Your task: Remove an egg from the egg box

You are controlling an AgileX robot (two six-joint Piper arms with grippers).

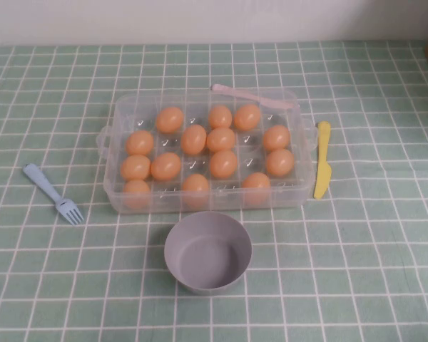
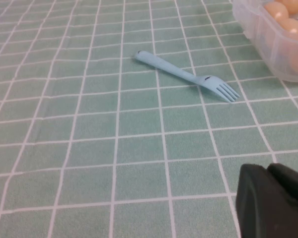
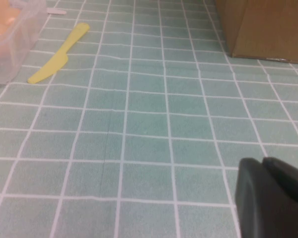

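The clear egg box [image 1: 110, 165] lies open at the table's middle with a pink utensil [image 1: 251, 95] on the cloth behind it. Several orange-tan eggs sit in its cells, one egg [image 1: 222, 164] near the middle. Neither arm shows in the high view. My left gripper [image 2: 268, 169] is shut and empty, low over the cloth left of the box; the box corner [image 2: 268, 42] with eggs [image 2: 277, 10] shows there. My right gripper [image 3: 263, 161] is shut and empty, right of the box; the box corner [image 3: 10, 47] shows there.
A round grey-lilac bowl [image 1: 207, 251] stands just in front of the box. A light blue fork [image 1: 53, 192] lies left of the box, also in the left wrist view [image 2: 188, 76]. A yellow plastic knife [image 1: 322, 158] lies right of it [image 3: 57, 62]. A brown box [image 3: 268, 25] stands far right.
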